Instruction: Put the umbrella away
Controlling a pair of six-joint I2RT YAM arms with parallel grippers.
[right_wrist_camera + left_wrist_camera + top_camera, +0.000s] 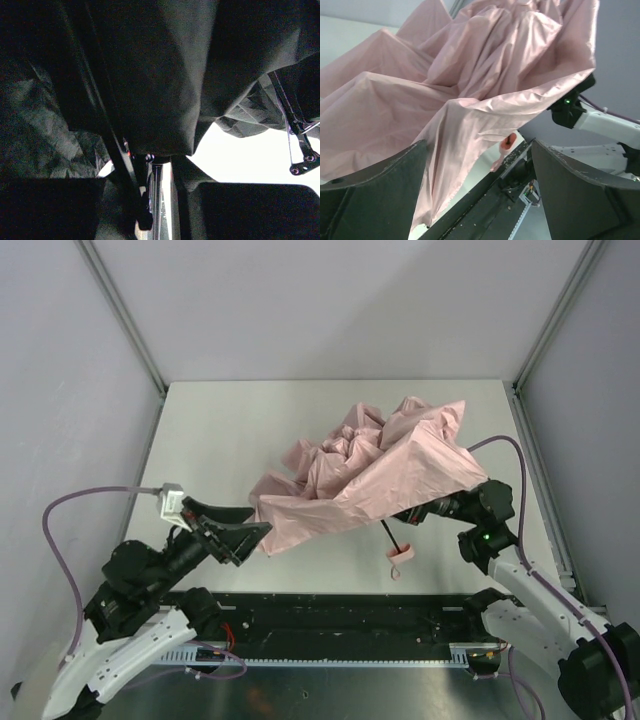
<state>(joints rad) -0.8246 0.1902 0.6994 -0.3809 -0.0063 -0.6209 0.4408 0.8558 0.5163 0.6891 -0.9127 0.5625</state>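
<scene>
Above the white table [230, 430], right of centre, I see the umbrella [370, 475] half collapsed. Its pale pink canopy [330, 465] is bunched into crumpled folds toward the back. A smoother sheet of it stretches forward and to the right like a tent. That sheet drapes over the end of the right arm [490, 520], so from above I can see only part of the right claw.

Below the front hem, the thin black shaft [390, 535] slants out toward the near edge. It ends in the small pink handle [400, 558] with its loop strap, which sits low over the table near the front rail.

My left claw [255, 522] is spread wide and grasps nothing. From above, its fingertips sit right at the canopy's lower left corner. Its wrist camera shows a fold of pink fabric hanging down in the gap between the 2 dark fingers [380, 190], with no pinch on it.

My right claw [152, 205] works in deep shade under the fabric. Its wrist camera shows a shiny length of the shaft running down between the 2 fingers. A black rib with riveted joints [297, 150] shows against the bright table on the right. I cannot tell whether the pads are pressed onto the shaft or only stand beside it.
</scene>
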